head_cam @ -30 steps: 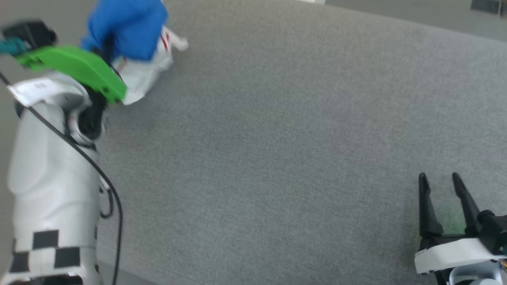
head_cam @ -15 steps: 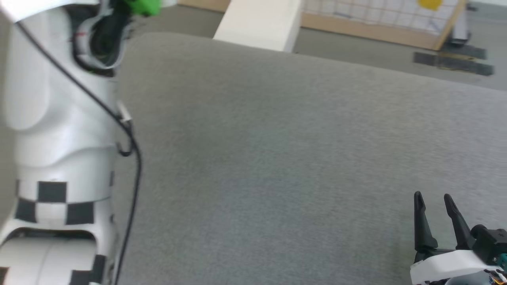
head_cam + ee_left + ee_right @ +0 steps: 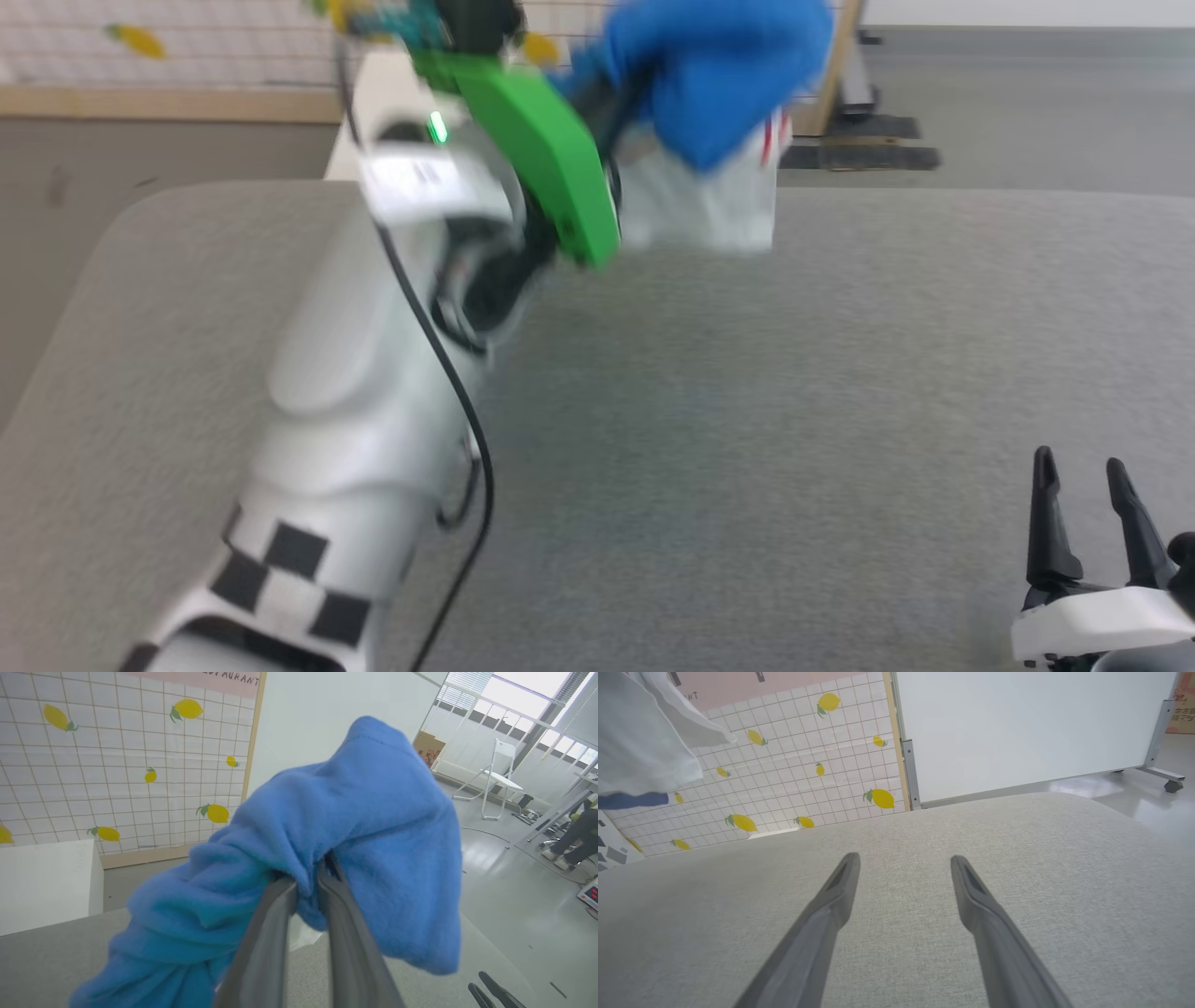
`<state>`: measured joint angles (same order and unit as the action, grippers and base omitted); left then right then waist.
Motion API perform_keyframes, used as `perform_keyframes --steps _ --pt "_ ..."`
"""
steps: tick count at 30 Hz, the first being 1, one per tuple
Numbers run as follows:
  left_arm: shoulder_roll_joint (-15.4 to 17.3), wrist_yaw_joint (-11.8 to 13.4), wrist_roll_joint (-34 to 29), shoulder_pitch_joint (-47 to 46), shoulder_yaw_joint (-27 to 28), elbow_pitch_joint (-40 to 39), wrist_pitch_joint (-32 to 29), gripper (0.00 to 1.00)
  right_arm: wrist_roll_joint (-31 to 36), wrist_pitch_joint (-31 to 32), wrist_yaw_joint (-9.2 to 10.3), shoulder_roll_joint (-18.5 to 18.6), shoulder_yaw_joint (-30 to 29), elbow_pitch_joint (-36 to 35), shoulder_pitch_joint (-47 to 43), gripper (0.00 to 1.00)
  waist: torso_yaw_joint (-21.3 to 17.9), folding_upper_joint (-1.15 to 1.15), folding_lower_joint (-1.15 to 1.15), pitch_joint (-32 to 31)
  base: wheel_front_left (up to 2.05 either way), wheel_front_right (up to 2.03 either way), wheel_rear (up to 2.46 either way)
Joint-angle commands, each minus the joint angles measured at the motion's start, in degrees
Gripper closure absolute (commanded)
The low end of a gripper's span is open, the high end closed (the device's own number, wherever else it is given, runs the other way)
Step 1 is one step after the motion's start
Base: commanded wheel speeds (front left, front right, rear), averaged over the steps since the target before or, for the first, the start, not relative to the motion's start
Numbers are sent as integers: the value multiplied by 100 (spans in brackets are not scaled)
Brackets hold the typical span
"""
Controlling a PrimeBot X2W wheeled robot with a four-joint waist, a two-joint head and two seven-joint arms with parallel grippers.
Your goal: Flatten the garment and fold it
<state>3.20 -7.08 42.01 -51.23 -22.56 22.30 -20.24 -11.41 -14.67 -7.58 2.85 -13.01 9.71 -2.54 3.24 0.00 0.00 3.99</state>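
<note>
— Where is the blue T-shirt point(image 3: 719, 84)?
— Aloft over the grey desk's point(image 3: 840, 373) far side, bunched, pinched in the nearly closed left jaws; right jaws gape wide, empty, low over the desk.

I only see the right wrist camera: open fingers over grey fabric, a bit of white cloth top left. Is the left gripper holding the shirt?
Observer: Yes. The left gripper is shut on a fold of the blue garment, clear in its wrist view.
Operator: Is it flat yet?
Observer: No. In the head view it hangs bunched from that gripper, white part below the blue, toward the far edge of the grey surface.
Operator: And my right gripper?
Observer: In the head view the right gripper sits at the lower right, well apart from the garment.
</note>
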Motion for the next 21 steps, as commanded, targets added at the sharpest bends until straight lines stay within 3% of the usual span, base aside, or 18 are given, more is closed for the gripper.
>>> perform_keyframes --steps 1,5,12,19,20,21 --pt "-19 -36 70 235 -114 88 92 100 -8 -31 9 3 -42 -18 -47 0 -491 0 0 -146 0 0 0" --pt "-29 -3 209 856 -612 425 218 100 -24 -32 9 3 -141 1 -111 0 -661 0 0 -160 0 0 0" --pt "-31 265 162 1832 -1676 1207 69 100 -41 -32 9 3 -180 1 -172 0 -770 0 0 -174 0 0 0" --pt "-32 454 537 2226 -2070 1554 -329 100 -39 -32 9 3 -178 -13 -181 0 -649 0 0 -213 0 0 0" --pt "-32 471 619 2228 -2094 1540 -393 59 -37 -32 9 3 -173 -7 -190 0 -613 0 0 -234 0 0 0" --pt "-32 495 699 2213 -2081 1504 -419 0 -40 -32 9 3 -173 -3 -196 0 -579 0 0 -251 0 0 0"
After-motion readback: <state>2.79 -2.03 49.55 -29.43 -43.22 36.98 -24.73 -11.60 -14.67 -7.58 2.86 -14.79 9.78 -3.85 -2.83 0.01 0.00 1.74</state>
